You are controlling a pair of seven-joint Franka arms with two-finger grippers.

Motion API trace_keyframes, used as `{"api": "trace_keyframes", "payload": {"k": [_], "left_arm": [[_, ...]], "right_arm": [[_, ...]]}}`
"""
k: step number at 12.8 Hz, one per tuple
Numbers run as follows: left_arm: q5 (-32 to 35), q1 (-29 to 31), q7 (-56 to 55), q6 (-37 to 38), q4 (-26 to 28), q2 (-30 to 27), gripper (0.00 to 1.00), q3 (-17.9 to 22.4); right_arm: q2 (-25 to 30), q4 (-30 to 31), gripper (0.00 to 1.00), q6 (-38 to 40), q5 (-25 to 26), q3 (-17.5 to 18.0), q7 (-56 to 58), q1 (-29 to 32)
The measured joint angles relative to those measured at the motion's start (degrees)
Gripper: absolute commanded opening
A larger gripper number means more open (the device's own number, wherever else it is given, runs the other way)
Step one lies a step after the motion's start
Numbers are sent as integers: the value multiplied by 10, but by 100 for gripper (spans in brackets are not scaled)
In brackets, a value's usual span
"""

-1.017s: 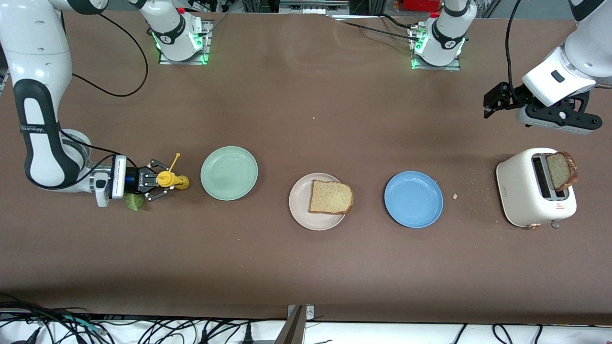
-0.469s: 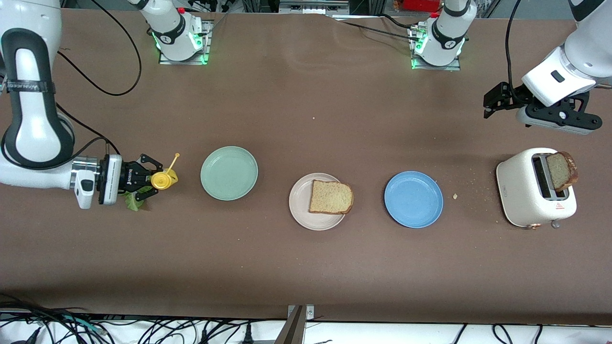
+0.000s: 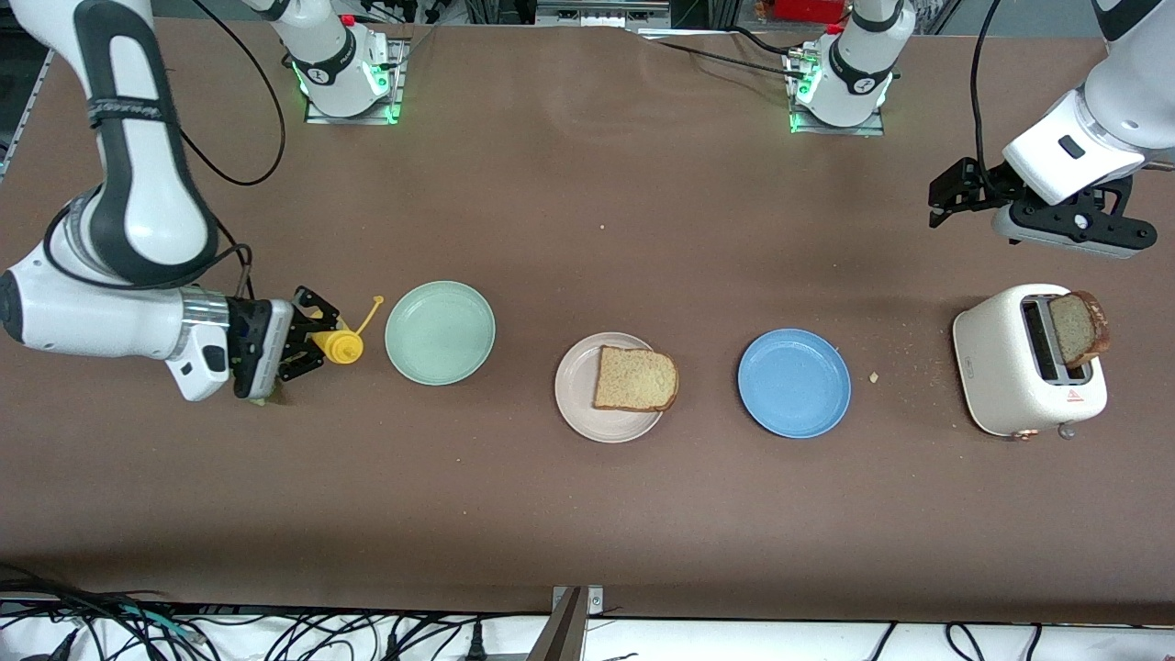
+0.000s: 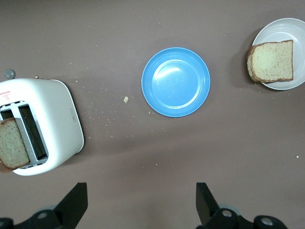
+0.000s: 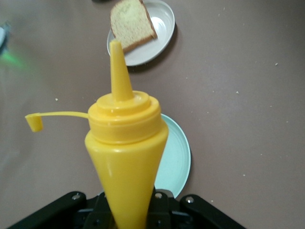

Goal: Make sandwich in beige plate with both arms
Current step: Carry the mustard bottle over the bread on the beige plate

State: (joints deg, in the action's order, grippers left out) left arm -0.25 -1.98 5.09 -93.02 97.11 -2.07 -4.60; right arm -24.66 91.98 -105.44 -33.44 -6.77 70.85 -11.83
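The beige plate (image 3: 574, 395) lies mid-table with one brown bread slice (image 3: 635, 378) on it. A second slice (image 3: 1076, 329) stands up out of the white toaster (image 3: 1005, 367) at the left arm's end. My right gripper (image 3: 317, 341) is shut on a yellow squeeze bottle (image 3: 341, 347) beside the mint-green plate (image 3: 440, 332). In the right wrist view the bottle (image 5: 126, 152) points its nozzle toward the beige plate (image 5: 162, 28). The lettuce is hidden under the right hand. My left gripper (image 3: 950, 197) hangs open and empty over bare table by the toaster, waiting.
A blue plate (image 3: 794, 383) sits between the beige plate and the toaster. Crumbs are scattered on the table near the toaster. The bottle's open cap hangs off on a thin strap (image 3: 371, 309).
The right arm has swung round and carried the yellow bottle a little toward the mint-green plate, covering the lettuce. The left arm has not moved.
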Motion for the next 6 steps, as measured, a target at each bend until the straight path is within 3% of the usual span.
{"api": "trace_keyframes", "payload": {"k": [6], "left_arm": [[0,1,-1,0,0,0,100,0]], "right_arm": [[1,-32,2,-39,192,31,-157,-99]]}}
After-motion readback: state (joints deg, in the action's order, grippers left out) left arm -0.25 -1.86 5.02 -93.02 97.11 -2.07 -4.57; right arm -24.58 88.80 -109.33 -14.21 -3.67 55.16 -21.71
